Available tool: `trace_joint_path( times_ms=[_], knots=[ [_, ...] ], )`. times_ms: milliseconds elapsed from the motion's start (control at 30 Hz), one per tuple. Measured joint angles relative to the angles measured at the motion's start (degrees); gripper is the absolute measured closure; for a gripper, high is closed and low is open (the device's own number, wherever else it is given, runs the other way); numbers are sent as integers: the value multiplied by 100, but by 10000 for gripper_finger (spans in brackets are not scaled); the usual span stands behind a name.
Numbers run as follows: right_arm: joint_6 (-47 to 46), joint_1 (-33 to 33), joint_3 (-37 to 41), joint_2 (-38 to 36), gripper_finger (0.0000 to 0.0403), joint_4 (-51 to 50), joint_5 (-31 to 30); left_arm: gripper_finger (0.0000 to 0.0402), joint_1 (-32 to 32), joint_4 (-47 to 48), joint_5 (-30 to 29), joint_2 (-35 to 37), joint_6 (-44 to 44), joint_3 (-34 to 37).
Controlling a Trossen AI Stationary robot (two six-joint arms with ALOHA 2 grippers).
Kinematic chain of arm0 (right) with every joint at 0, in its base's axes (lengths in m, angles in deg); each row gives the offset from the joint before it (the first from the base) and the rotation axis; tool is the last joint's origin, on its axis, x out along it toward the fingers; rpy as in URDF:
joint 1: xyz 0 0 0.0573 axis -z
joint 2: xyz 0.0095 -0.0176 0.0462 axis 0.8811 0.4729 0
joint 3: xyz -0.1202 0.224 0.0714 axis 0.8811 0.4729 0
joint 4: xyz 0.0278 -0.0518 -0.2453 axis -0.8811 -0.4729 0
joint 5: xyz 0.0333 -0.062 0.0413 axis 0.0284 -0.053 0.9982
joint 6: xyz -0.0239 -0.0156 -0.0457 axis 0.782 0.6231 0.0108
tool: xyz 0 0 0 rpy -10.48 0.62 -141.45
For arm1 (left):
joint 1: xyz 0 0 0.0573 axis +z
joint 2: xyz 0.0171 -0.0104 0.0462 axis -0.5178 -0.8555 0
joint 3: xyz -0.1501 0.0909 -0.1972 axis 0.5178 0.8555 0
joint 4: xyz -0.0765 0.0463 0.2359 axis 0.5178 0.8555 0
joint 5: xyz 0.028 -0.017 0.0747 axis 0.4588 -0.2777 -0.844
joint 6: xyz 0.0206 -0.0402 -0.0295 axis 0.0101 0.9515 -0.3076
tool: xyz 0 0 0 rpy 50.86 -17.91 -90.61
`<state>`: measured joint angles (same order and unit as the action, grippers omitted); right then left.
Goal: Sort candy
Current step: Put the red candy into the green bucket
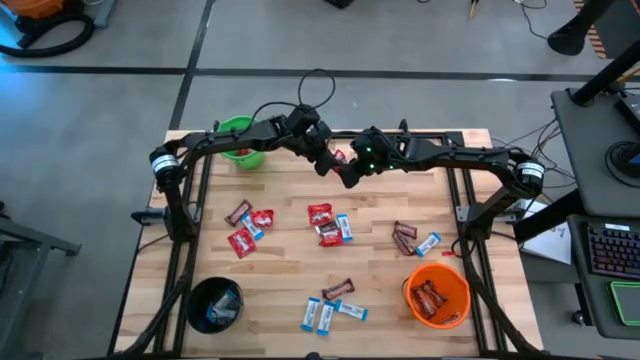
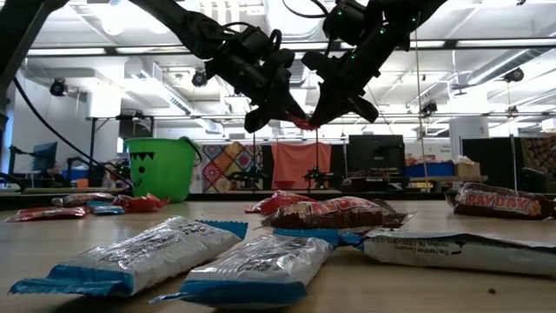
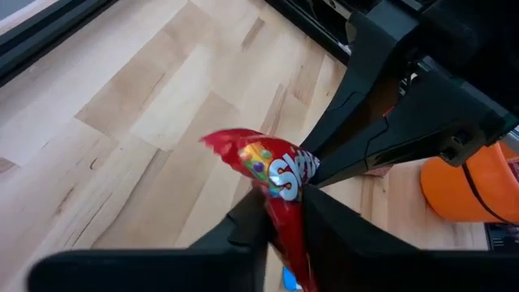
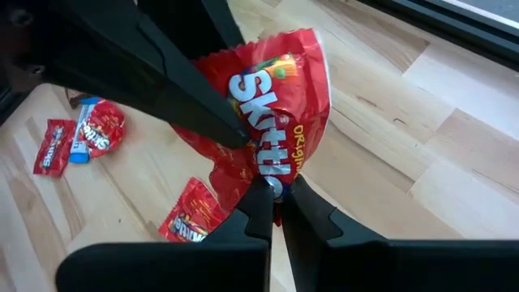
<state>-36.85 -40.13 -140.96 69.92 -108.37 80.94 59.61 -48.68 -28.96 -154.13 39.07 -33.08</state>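
Note:
A red candy packet (image 3: pixel 272 166) hangs in the air over the table's far middle, between both grippers. My left gripper (image 3: pixel 284 231) is shut on one end of it, and my right gripper (image 4: pixel 277 199) is shut on the opposite end. In the high view the packet (image 1: pixel 340 156) shows as a red spot between the two gripper heads; in the low view the packet (image 2: pixel 300 122) hangs well above the wood. More candy lies loose on the table: red packets (image 1: pixel 243 240), blue-and-white packets (image 1: pixel 320 315) and brown bars (image 1: pixel 404 238). My left gripper pinches the packet's one end (image 3: pixel 285 212) between its two fingers, coming slanting down from the table's left. The packet is lifted clear of the table. My right gripper pinches the packet's other end (image 4: pixel 272 174) between its two fingertips, slanting down from the table's right. The packet spreads out beyond the fingers, crumpled, clear of the table.
A green bucket (image 1: pixel 240 140) stands at the far left, a black bucket (image 1: pixel 215 303) with candy at the near left, an orange bucket (image 1: pixel 437 293) with brown bars at the near right. Loose candy is scattered over the middle of the wooden table (image 1: pixel 280 270).

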Motion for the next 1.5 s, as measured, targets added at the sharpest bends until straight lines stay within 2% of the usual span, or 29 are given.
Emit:
trace_joint_path(
  times_ms=[133, 600, 1133, 1333, 1500],
  knots=[
    [2, 0, 0, 0, 394, 0, -1, 393, 0, -2, 0, 0, -14, 0],
    [114, 0, 0, 0, 390, -2, -1, 400, 2, -2, 49, 0, -103, 0],
    [130, 0, 0, 0, 254, -44, -279, 401, 0, 107, 133, 0, -135, 0],
    [184, 2, 0, -2, 237, -244, -344, 401, 128, 225, 133, 0, -265, 0],
    [94, 2, 0, -9, 240, -454, -342, 401, 525, 592, 78, 81, -488, 0]
  ],
)
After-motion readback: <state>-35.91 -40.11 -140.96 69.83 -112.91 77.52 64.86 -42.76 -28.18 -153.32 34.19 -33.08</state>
